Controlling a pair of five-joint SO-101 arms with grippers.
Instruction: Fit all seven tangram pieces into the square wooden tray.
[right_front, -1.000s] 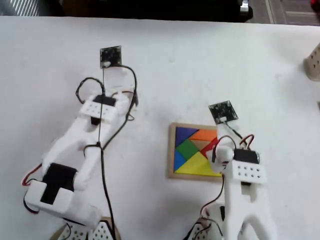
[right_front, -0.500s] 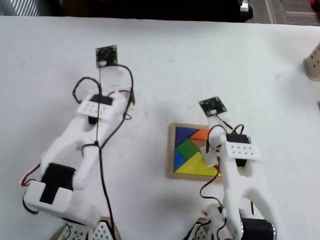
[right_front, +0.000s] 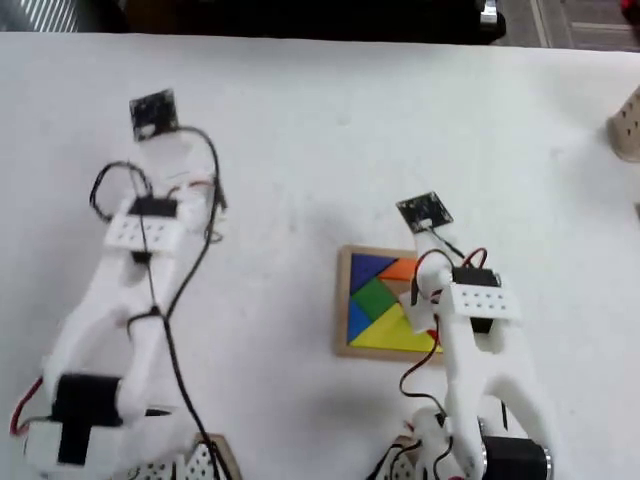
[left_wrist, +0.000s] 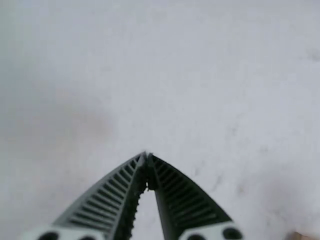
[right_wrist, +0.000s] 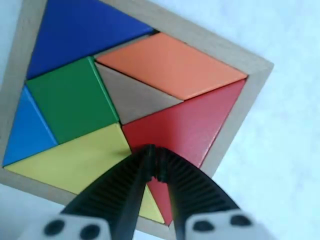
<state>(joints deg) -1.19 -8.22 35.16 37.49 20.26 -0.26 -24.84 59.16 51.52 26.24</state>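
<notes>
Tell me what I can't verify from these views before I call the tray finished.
High view: the right arm covers the wooden tray's right side and the pieces there.
Right wrist view: the shut right gripper hides the seam's middle between the red piece and the yellow piece, plus part of the rim.
Same view: the picture edge crops a tray corner.

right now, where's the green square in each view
High view: the green square lies in the left half of the wooden tray.
Right wrist view: the green square lies past the tips of the right gripper, next to the yellow triangle.
Left wrist view: the left gripper over the white table, away from the tray.
Shared landmark: the tray's wooden rim.
</notes>
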